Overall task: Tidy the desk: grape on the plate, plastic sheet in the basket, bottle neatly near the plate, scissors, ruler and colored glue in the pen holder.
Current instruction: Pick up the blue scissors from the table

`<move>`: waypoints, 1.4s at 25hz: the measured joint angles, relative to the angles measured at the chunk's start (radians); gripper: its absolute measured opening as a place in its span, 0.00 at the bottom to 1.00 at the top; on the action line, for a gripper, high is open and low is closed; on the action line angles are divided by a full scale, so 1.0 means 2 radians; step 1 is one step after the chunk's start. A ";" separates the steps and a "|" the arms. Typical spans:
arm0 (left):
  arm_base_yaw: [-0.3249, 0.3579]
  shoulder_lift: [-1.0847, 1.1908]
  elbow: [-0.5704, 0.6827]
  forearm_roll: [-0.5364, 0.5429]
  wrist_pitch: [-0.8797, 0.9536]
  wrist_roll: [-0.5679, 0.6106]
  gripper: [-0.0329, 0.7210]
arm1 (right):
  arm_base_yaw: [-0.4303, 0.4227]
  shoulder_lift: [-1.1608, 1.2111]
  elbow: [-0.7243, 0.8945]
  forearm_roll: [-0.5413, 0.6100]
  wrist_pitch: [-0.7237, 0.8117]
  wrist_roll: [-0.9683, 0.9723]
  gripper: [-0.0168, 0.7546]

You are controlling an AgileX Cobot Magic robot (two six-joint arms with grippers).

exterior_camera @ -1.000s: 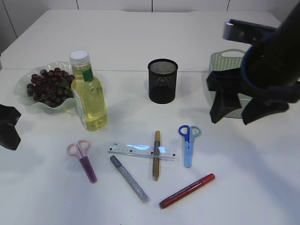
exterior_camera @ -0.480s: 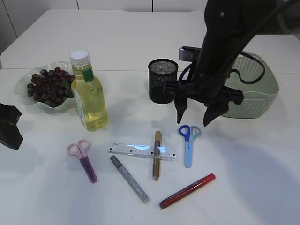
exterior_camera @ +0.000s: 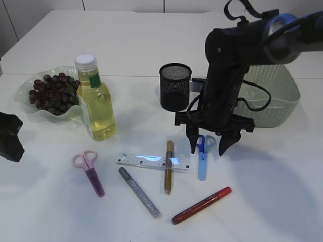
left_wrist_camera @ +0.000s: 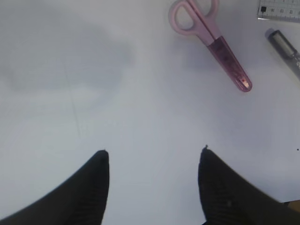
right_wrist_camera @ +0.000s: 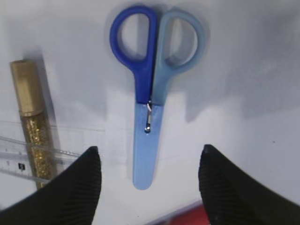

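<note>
My right gripper [exterior_camera: 207, 149] hangs open just above the blue scissors [exterior_camera: 203, 157], one finger on each side of them. In the right wrist view the blue scissors [right_wrist_camera: 146, 93] lie flat between the open fingers, untouched. My left gripper [left_wrist_camera: 154, 152] is open over bare table at the left edge, with the pink scissors [left_wrist_camera: 211, 40] ahead of it. The clear ruler [exterior_camera: 151, 162] lies over the gold glue [exterior_camera: 168, 166], with the silver glue [exterior_camera: 140, 192] and red glue [exterior_camera: 201, 205] nearby. The grapes [exterior_camera: 48, 93] rest on the plate [exterior_camera: 28, 108], beside the bottle [exterior_camera: 96, 101]. The plastic sheet is out of view.
The black mesh pen holder [exterior_camera: 175, 86] stands behind the blue scissors. The green basket [exterior_camera: 275, 96] sits at the right, partly behind my right arm. The table's front edge is close below the red glue.
My right arm has swung left from in front of the basket and dropped low over the blue scissors, still open. The left gripper has barely moved.
</note>
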 joint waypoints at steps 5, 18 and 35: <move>0.000 0.000 0.000 0.000 0.000 0.000 0.63 | 0.000 0.008 0.000 -0.014 -0.010 0.016 0.68; 0.000 0.000 0.000 0.002 -0.002 0.000 0.63 | 0.000 0.031 0.000 -0.019 -0.034 0.020 0.68; 0.000 0.000 0.000 0.002 -0.004 0.000 0.63 | 0.000 0.040 -0.001 -0.019 -0.051 0.031 0.68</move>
